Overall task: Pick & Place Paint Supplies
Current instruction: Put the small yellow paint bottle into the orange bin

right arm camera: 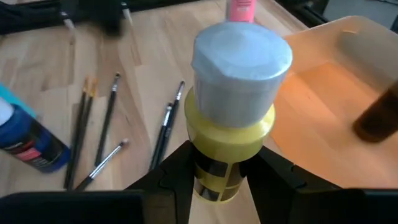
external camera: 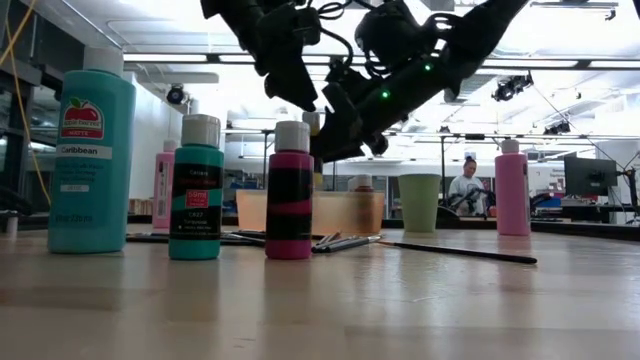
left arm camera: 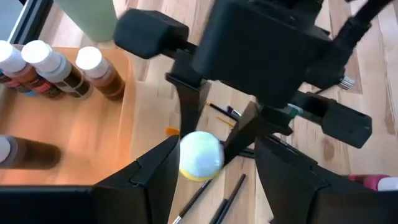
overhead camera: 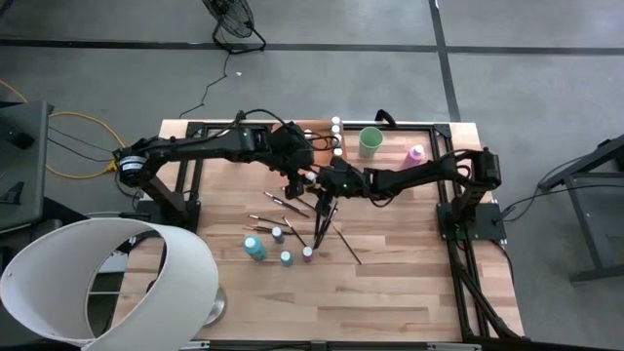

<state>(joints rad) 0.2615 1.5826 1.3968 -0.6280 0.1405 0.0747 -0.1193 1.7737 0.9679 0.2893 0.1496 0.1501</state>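
Note:
My right gripper (right arm camera: 217, 180) is shut on a yellow paint bottle with a white cap (right arm camera: 233, 106), mid-table next to the orange tray (right arm camera: 323, 112). My left gripper (left arm camera: 217, 180) is open, one finger on either side of that bottle's cap (left arm camera: 200, 154); whether a finger touches it I cannot tell. In the low view the bottle (external camera: 313, 122) hangs above the table. Teal and pink bottles (overhead camera: 253, 248) (external camera: 291, 195) stand on their bases toward the near edge. Dark-handled brushes (overhead camera: 331, 229) lie flat around them. Brown bottles (left arm camera: 56, 68) sit in the tray. My right gripper pinches the yellow bottle's body (right arm camera: 214, 177) below its shoulder, between the two fingers (right arm camera: 171, 171). It comes slanting down from the table's right. The bottle is upright, cap up, and lifted clear of the table; its base is hidden.
A light green cup (overhead camera: 370, 141) and a pink bottle (overhead camera: 416, 154) stand near the far edge, right of the tray (overhead camera: 317, 141). A large teal bottle (external camera: 90, 150) stands near the low camera. A white lampshade (overhead camera: 107, 278) overlaps the table's near-left corner. A person sits in the room behind.

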